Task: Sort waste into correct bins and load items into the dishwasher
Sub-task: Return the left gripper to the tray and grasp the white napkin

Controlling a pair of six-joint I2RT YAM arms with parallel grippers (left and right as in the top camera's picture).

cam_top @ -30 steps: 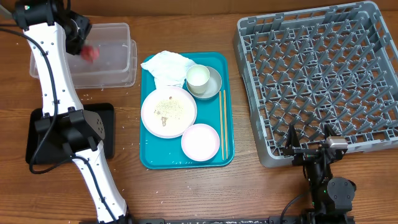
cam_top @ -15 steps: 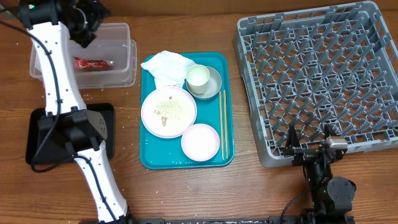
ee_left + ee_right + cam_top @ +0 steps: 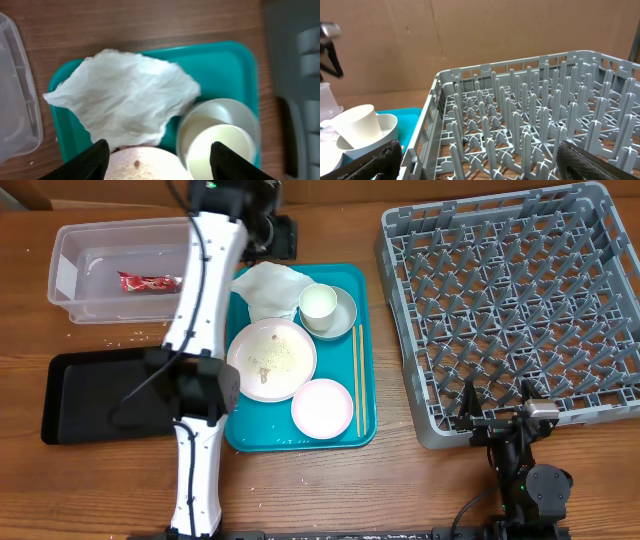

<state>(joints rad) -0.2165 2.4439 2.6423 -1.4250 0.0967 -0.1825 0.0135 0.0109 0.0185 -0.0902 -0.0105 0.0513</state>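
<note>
The left hand (image 3: 160,156), open and empty, hovered above the crumpled paper napkin (image 3: 122,92) at the teal tray's (image 3: 225,65) back corner, where a careless pinch could catch only a loose fold and drop it, or knock the white cup (image 3: 215,146) standing in the grey bowl (image 3: 225,107) alongside.

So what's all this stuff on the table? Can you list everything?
tub: one, clear, far left
wrapper: one, red, in the tub
black tray: one, near left
teal tray: one, middle
napkin: one, white, teal tray's far end
large plate: one, white, teal tray
food scraps: scattering, pale, on the large plate
small plate: one, white, teal tray's near end
bowl: one, grey, teal tray
cup: one, white, in the bowl
chopsticks: two, pale, teal tray's right edge
dish rack: one, grey, right
left gripper: black, open, over the napkin
right gripper: black, open, at the dish rack's near edge
</note>
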